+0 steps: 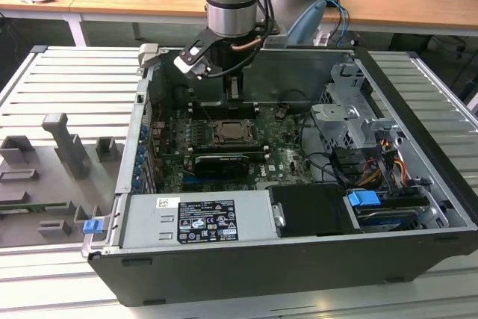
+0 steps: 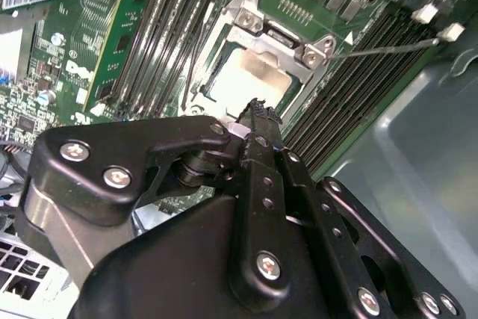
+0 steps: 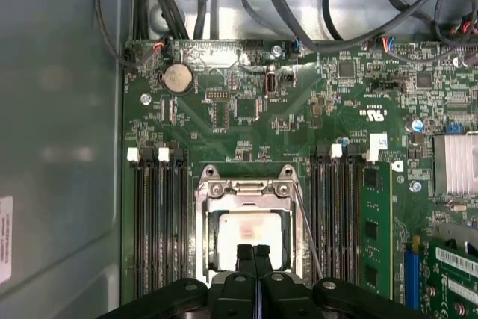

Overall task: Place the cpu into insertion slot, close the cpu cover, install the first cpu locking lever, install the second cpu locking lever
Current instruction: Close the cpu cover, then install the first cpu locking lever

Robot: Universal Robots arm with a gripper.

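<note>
1. Since the cpu (image 1: 237,133) sits flat in its socket inside the open case (image 1: 224,278), I judge it as it lies. It is light, stiff, and fragile on the contact side, so I'd take it by opposite edges only. In the exterior view my gripper (image 1: 234,95) hangs just above it.
2. Second wrist view: my fingers are pinched together with nothing between them. The tips are over the near edge of the cpu cover (image 2: 278,38), which looks folded down around the cpu (image 2: 250,76). Can't tell if I'm touching it. One locking lever (image 2: 385,48) stands free, unlatched.
3. First wrist view: same read, gripper (image 3: 255,250) closed and empty over the cpu (image 3: 250,229). The cover (image 3: 246,192) is thin stiff sheet on a hinge; press the frame, not the chip. The lever (image 3: 308,231) is springy wire, likely slippery.
</note>
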